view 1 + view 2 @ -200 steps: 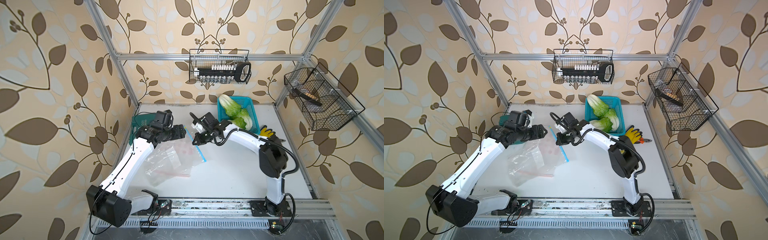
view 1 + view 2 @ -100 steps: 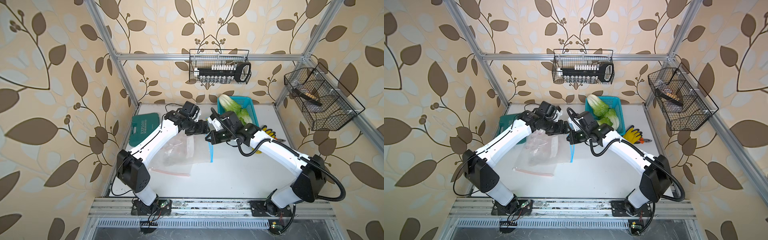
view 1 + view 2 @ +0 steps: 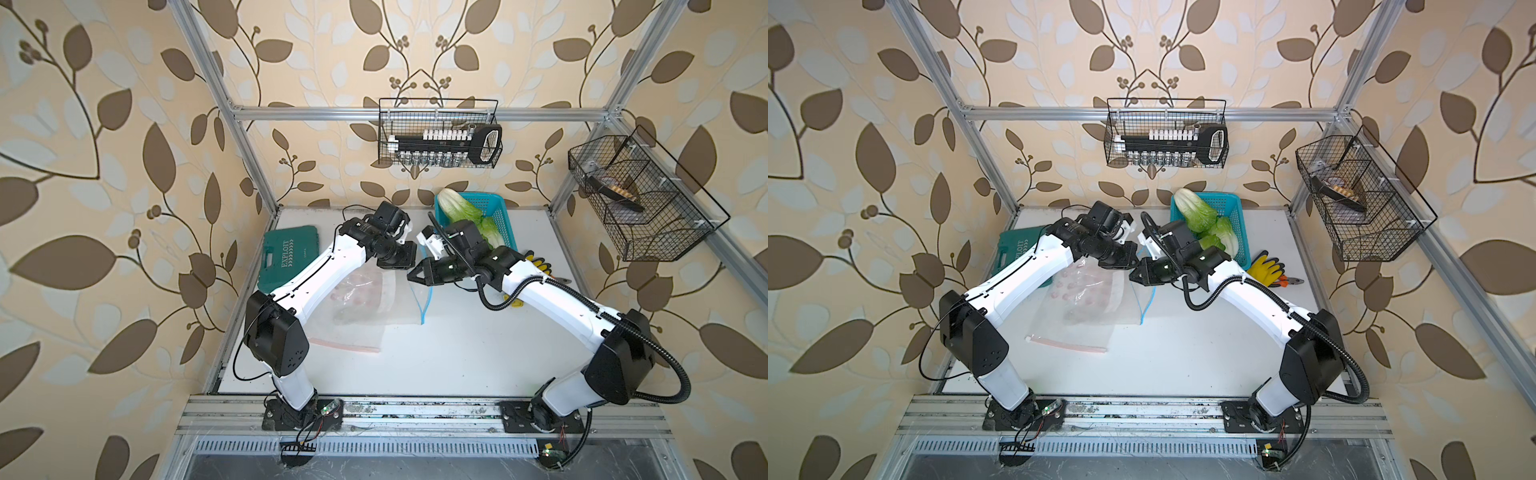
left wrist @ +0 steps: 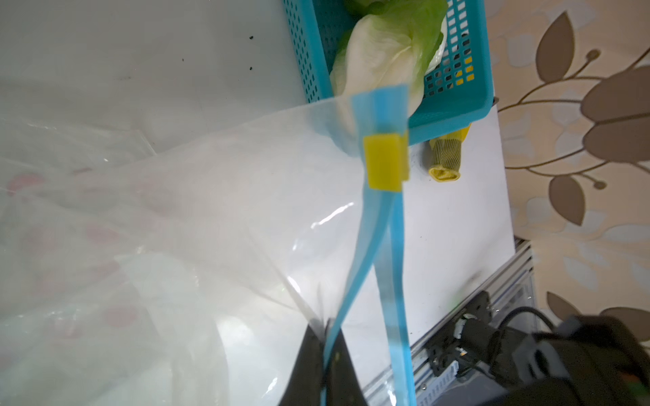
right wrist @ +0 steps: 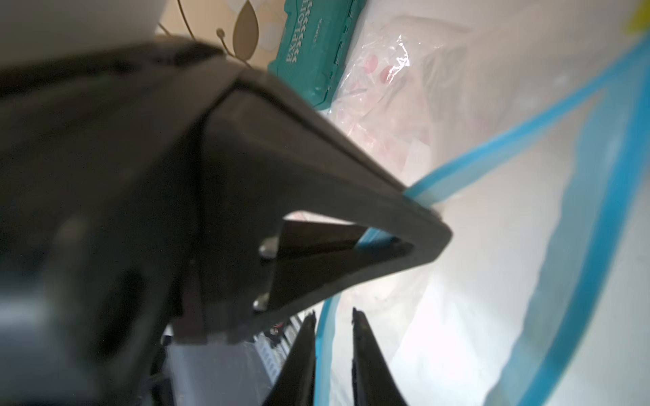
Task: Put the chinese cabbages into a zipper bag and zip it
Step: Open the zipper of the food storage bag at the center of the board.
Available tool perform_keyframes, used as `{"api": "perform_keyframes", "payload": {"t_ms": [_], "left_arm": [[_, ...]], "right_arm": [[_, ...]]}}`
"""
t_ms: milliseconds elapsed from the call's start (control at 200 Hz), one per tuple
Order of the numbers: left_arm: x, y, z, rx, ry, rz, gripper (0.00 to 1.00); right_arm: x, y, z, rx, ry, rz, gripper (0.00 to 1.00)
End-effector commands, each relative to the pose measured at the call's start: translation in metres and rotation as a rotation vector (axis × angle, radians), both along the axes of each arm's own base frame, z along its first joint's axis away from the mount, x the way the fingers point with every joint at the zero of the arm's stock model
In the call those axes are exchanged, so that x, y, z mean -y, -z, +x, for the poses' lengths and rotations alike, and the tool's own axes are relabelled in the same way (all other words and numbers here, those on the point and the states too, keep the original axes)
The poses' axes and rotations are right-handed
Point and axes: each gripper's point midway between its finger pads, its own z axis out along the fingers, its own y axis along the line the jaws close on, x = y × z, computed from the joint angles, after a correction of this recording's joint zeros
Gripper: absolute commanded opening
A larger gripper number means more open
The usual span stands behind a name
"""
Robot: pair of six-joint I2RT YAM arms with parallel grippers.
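The chinese cabbages lie in a blue basket at the back of the table, and one cabbage pokes over the basket's rim. A clear zipper bag with a blue zip edge and a yellow slider hangs lifted in front of the basket. My left gripper is shut on one blue lip. My right gripper stands slightly open, with the blue edge running loose between its fingers.
Another clear bag with a pink zip lies flat under the lifted one. A green tool case sits at the left. A yellow glove and pliers lie to the right of the basket. Wire baskets hang on the walls.
My left gripper has closed on the bag's blue lip. My right gripper's jaws have parted and let the strip go. Both arms shifted slightly, with the bag still raised.
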Motion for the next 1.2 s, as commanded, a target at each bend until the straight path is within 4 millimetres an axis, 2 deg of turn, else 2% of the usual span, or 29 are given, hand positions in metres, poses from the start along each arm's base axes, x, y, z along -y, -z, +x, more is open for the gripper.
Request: {"api": "perform_keyframes", "payload": {"t_ms": [0,60,160,215,275,340,380,420,445,510,585,730,775,830,900,975,1025,1085,1125,1195], "left_arm": [[-0.002,-0.024,-0.005,0.131,0.078,-0.018,0.00],[-0.001,-0.026,-0.007,0.166,0.096,-0.034,0.00],[0.001,-0.030,-0.010,0.166,0.108,-0.060,0.00],[0.003,-0.030,-0.012,0.152,0.115,-0.073,0.00],[0.007,-0.032,-0.014,0.142,0.120,-0.093,0.00],[0.010,-0.038,-0.016,0.141,0.126,-0.115,0.00],[0.011,-0.042,-0.018,0.142,0.136,-0.123,0.00],[0.010,-0.045,-0.020,0.144,0.146,-0.115,0.00],[0.007,-0.045,-0.021,0.143,0.148,-0.091,0.00],[-0.007,-0.040,-0.023,0.137,0.145,0.002,0.06],[-0.019,-0.030,-0.023,0.112,0.126,0.083,0.20],[0.000,-0.009,-0.043,0.036,0.172,0.086,0.46],[0.002,-0.003,-0.047,0.028,0.179,0.104,0.56],[0.002,-0.002,-0.048,0.022,0.169,0.104,0.62],[0.004,-0.013,-0.048,0.036,0.156,0.069,0.71],[0.006,-0.036,-0.051,0.054,0.146,0.000,0.77],[0.011,-0.050,-0.056,0.062,0.157,-0.068,0.85],[0.018,-0.056,-0.065,0.060,0.188,-0.137,0.94],[0.019,-0.052,-0.070,0.053,0.199,-0.140,0.96],[0.012,-0.030,-0.073,0.027,0.197,-0.071,0.92]], "right_arm": [[0.015,-0.028,-0.009,-0.063,-0.031,0.164,0.42],[0.034,-0.026,-0.010,-0.061,0.007,0.093,0.51],[0.067,0.004,-0.005,-0.062,0.112,-0.152,0.59],[0.070,0.018,-0.002,-0.075,0.128,-0.200,0.62],[0.060,0.025,0.001,-0.081,0.107,-0.198,0.63],[0.044,0.032,0.006,-0.081,0.082,-0.202,0.63],[0.039,0.039,0.011,-0.087,0.079,-0.206,0.59],[0.041,0.047,0.019,-0.101,0.105,-0.214,0.50],[0.043,0.051,0.025,-0.107,0.126,-0.207,0.41],[0.049,0.053,0.038,-0.128,0.173,-0.150,0.18],[0.044,0.039,0.041,-0.115,0.177,-0.068,0.08],[0.031,0.028,0.035,-0.137,0.205,-0.048,0.02],[0.030,0.026,0.033,-0.136,0.221,-0.049,0.01],[0.031,0.026,0.030,-0.137,0.245,-0.062,0.00],[0.030,0.026,0.026,-0.130,0.261,-0.074,0.00],[0.030,0.029,0.024,-0.137,0.277,-0.085,0.00],[0.030,0.030,0.023,-0.146,0.290,-0.083,0.00],[0.028,0.027,0.022,-0.152,0.298,-0.055,0.00],[0.027,0.025,0.022,-0.155,0.303,-0.041,0.00],[0.026,0.018,0.020,-0.145,0.302,-0.031,0.00]]}}
